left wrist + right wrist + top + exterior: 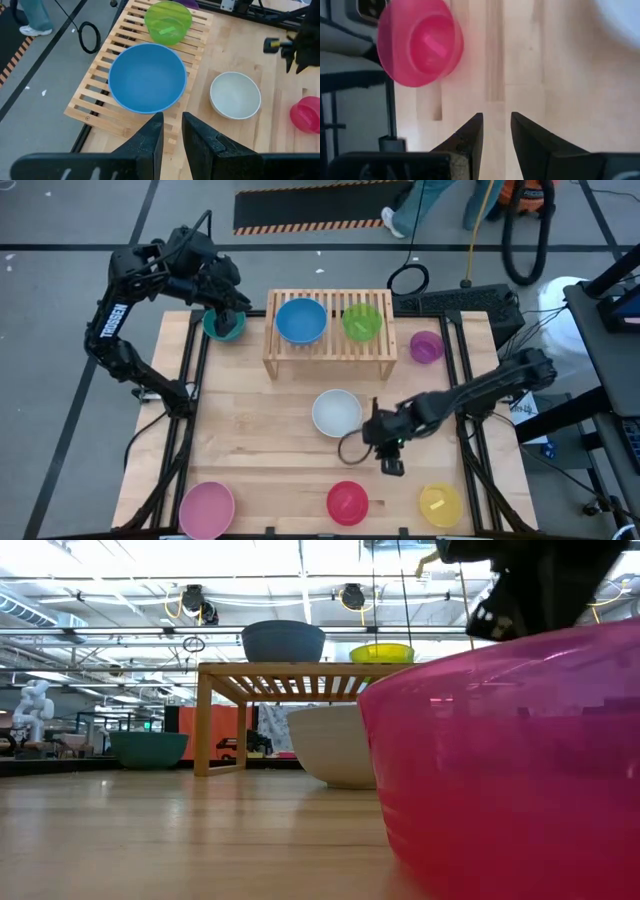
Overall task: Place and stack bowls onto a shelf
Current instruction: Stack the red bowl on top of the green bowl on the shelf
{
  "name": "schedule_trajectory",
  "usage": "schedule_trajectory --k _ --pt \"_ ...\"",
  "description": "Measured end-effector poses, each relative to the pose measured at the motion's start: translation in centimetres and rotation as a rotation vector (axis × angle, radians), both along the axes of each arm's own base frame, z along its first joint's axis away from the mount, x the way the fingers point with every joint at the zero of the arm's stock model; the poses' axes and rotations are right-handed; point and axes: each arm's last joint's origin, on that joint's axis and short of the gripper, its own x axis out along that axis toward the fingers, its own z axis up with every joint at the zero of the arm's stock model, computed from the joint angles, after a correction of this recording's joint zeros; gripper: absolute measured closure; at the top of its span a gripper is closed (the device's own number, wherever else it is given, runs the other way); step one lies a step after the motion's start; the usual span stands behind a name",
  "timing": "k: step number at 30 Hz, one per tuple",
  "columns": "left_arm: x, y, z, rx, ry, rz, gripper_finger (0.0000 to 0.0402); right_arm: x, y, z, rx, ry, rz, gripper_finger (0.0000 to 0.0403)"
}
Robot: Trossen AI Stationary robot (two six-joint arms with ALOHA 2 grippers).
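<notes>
The light-wood shelf (328, 352) stands at the table's far middle. On its slatted top rest a blue bowl (300, 320) and a green bowl (361, 321), each on its base. A teal bowl (224, 328) sits left of the shelf and a purple bowl (426, 346) right of it. A white bowl (336, 412) is at mid-table. Pink (207, 508), red (347, 502) and yellow (439, 505) bowls line the near edge. My left gripper (172, 132) hangs high just left of the shelf, open and empty. My right gripper (496, 130) hovers between the white and red bowls, open and empty.
Black rails (190, 395) run along the table's left and right sides. Bare wood lies between the shelf and the near row of bowls. A cable loop (350, 448) hangs by my right gripper. On the floor beyond the far edge are cables and a person's feet (395, 222).
</notes>
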Motion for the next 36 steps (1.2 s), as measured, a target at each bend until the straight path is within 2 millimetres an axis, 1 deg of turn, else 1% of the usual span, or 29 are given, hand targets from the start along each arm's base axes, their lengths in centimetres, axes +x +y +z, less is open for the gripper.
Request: schedule_trajectory --k 3,6,8,13,17,21,28,36 --pt "0.0 0.0 0.0 -0.006 -0.002 0.006 0.0327 0.9 0.7 -1.5 -0.002 0.021 0.0 0.0309" --pt "0.0 0.0 0.0 -0.01 -0.004 0.01 0.0327 1.8 1.3 -2.5 0.025 0.01 -0.036 0.0309" --pt "0.0 0.0 0.0 -0.019 -0.007 0.02 0.0327 2.4 1.8 -2.7 0.055 -0.015 -0.061 0.0309" --pt "0.0 0.0 0.0 -0.025 -0.009 0.024 0.0327 3.5 2.6 -2.6 0.135 -0.094 -0.114 0.0309" --pt "0.0 0.0 0.0 -0.024 -0.008 0.022 0.0327 3.8 3.1 -2.2 0.179 -0.127 -0.149 0.031" --pt "0.0 0.0 0.0 -0.024 -0.008 0.022 0.0327 3.7 3.3 -2.2 0.18 -0.116 -0.201 0.031" --pt "0.0 0.0 0.0 -0.003 -0.002 0.001 0.0327 3.6 3.6 -2.2 0.199 -0.094 -0.24 0.031" --pt "0.0 0.0 0.0 0.014 0.004 -0.018 0.0327 3.9 4.9 -4.6 0.175 -0.027 -0.27 0.031"
